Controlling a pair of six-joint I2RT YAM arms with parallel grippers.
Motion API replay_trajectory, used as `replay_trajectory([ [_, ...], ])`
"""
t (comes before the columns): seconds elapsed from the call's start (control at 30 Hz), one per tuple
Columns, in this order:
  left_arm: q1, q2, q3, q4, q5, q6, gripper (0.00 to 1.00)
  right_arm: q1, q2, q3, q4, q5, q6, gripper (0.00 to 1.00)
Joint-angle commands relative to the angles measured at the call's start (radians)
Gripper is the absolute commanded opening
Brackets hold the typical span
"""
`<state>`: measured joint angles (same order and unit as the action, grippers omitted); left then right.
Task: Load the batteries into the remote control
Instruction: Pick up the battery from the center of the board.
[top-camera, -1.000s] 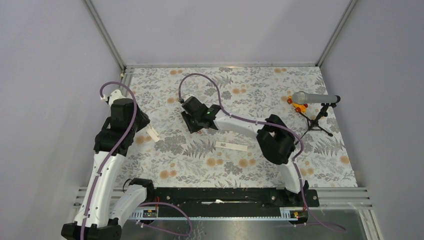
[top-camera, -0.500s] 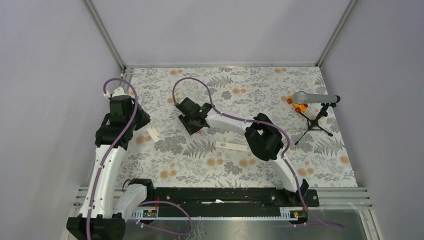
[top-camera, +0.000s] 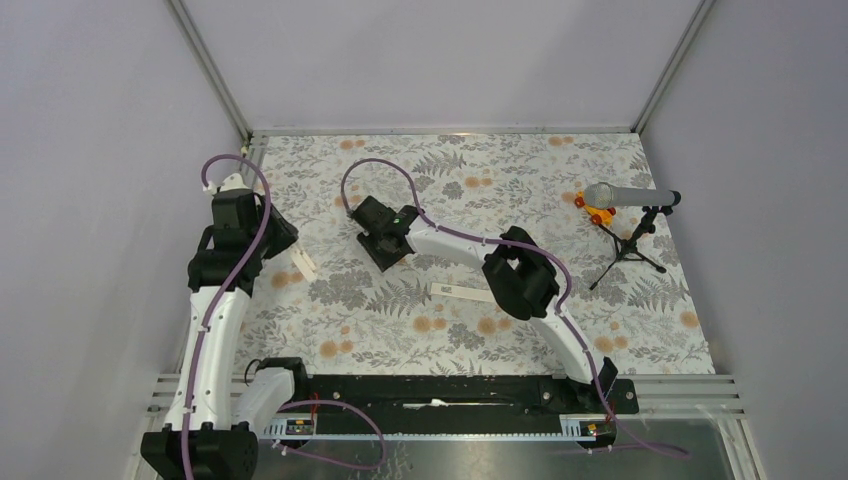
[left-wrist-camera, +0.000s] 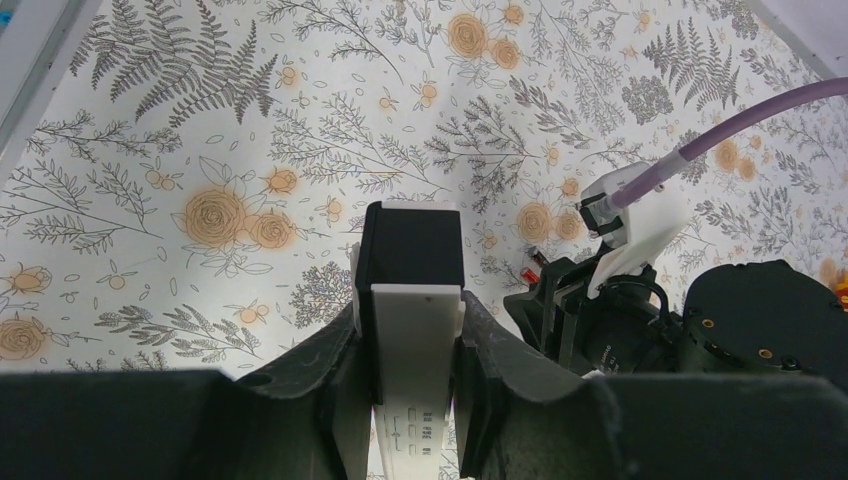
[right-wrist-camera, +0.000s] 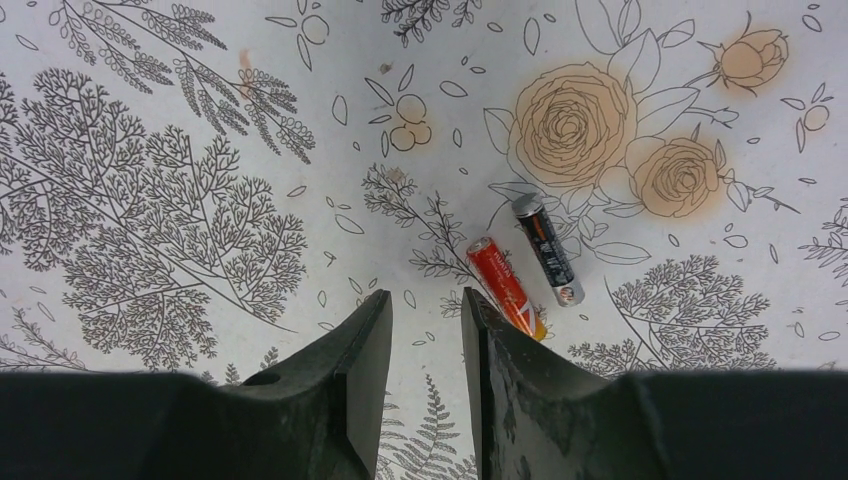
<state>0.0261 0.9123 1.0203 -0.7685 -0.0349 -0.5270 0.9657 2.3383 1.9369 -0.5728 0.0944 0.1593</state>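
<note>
Presently gripping nothing with the right gripper (right-wrist-camera: 427, 300): jaws parted only narrowly, bare floral cloth (right-wrist-camera: 200, 150) showing in the gap. Find both batteries (right-wrist-camera: 548, 250) just outside its right finger (right-wrist-camera: 520, 390), ahead of the tip and slanted across the line of the jaws. Red one (right-wrist-camera: 505, 287) nearest, seemingly touching that finger's edge, black one beside it and further out. Close together, though impossible to say whether touching.

Meanwhile clamped tight in the left gripper (left-wrist-camera: 410, 318): the remote control (left-wrist-camera: 414, 350), white body pinched between both fingers, dark end section jutting forward past the tips, apparently held off the cloth. Off to that gripper's right and slightly ahead, the right arm (left-wrist-camera: 620, 320), quite near.

Looks like lining up to pick a battery. Could easily close on air from this spot. Could land the right finger on the red one if dropped straight down, rolling it away or knocking it into its neighbour. Might pinch both cylinders at once if slid right without care, or squirt one out sideways, given such smooth round sides. Later, might twist the remote control within so slim a pinch when pressing a cell in.
</note>
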Motion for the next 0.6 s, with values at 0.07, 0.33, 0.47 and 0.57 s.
replay_trajectory([
  [0.07,0.017,0.008,-0.006,0.064,0.048,0.016,0.03,-0.009,-0.030,0.046,-0.014,0.086,-0.031,0.44],
  [0.33,0.029,0.012,-0.009,0.069,0.061,0.023,0.03,-0.018,-0.020,0.055,-0.018,0.100,-0.055,0.51],
  [0.47,0.034,0.021,-0.006,0.072,0.073,0.018,0.03,-0.025,0.006,0.075,-0.036,0.066,-0.058,0.47],
  [0.57,0.037,0.027,-0.003,0.075,0.083,0.016,0.03,-0.026,0.018,0.081,-0.050,0.047,-0.063,0.42],
])
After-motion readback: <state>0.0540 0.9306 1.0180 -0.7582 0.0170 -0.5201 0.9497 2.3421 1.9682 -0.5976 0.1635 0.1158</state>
